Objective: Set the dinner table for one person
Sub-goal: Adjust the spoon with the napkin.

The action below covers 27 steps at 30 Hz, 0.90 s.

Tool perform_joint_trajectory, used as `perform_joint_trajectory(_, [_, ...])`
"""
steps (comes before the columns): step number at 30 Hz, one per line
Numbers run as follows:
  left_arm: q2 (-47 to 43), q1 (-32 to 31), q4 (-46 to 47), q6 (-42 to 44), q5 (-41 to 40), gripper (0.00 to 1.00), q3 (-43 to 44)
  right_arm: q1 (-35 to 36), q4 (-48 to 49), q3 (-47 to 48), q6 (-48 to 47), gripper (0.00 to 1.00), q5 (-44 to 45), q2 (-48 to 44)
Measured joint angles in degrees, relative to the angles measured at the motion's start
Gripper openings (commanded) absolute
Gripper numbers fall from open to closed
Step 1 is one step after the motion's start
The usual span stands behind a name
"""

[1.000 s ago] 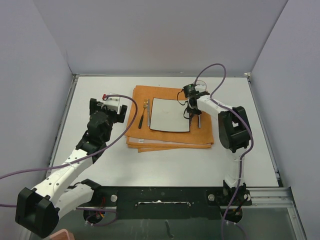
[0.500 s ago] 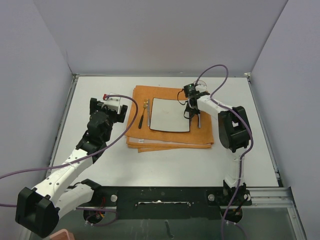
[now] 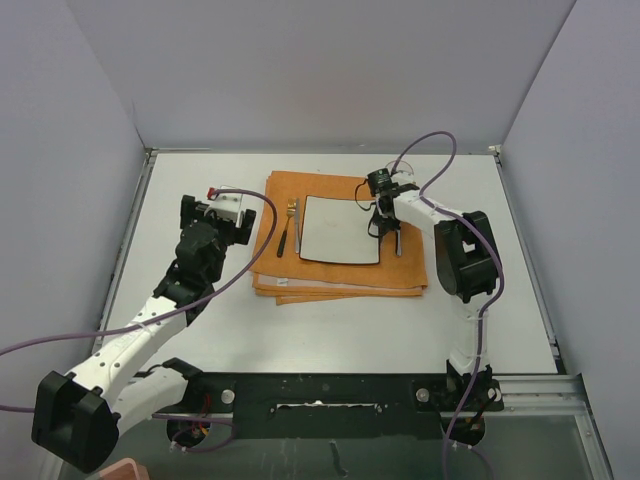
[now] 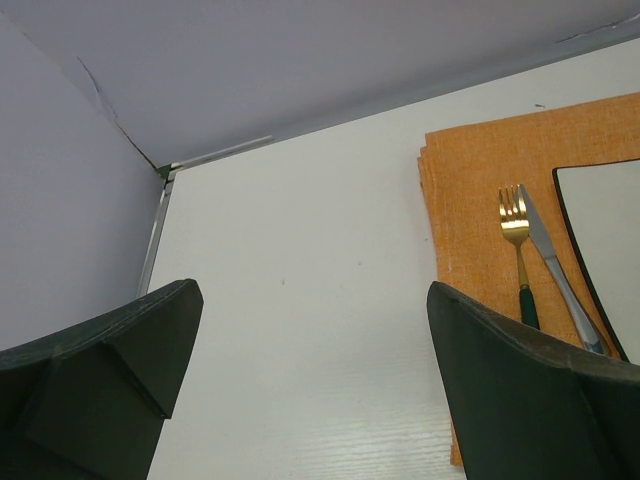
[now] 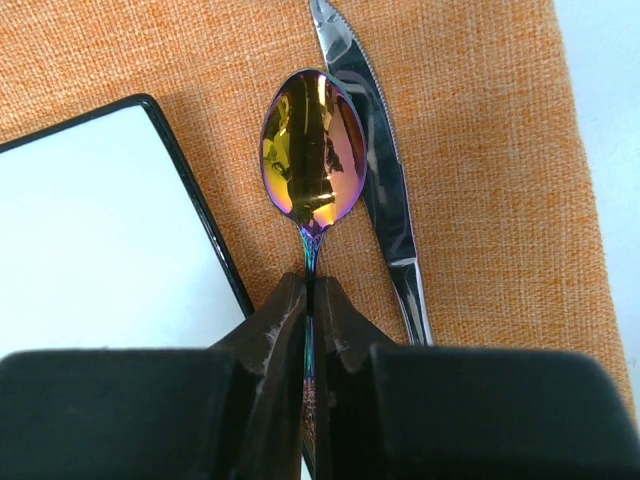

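Dinner table (image 3: 330,330) spans the whole workspace, with the orange cloth (image 3: 340,278) folded at its middle and the white plate (image 3: 340,230) on top of that. A knife (image 5: 385,180) lies right of the plate, and between them is the spoon (image 5: 313,145), its handle pinched tight by the right end effector (image 5: 311,288). The left end effector (image 4: 310,335) gapes wide and empty over bare table, near the fork (image 4: 515,225). Placing the spoon looks to be the step in hand. Next it should be squared to the knife, then released, with the arm lifting clear.
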Motion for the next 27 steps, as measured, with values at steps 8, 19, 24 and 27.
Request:
perform_joint_trajectory(8, [0.4,0.0,0.3,0.0,0.0,0.97,0.0,-0.1,-0.1,0.0,-0.2,0.00,-0.1,0.0])
perform_joint_trajectory(19, [0.5,0.0,0.6,0.0,0.0,0.97,0.0,-0.3,3.5,-4.4,-11.3,0.00,-3.0,-2.9])
perform_joint_trajectory(24, [0.8,0.0,1.1,0.0,0.0,0.97,0.0,-1.5,5.0,-8.0,-16.6,0.00,-5.8,-5.5])
perform_joint_trajectory(27, [0.9,0.0,1.2,0.0,0.0,0.97,0.0,-2.7,6.2,-9.2,-18.4,0.00,-8.1,-6.1])
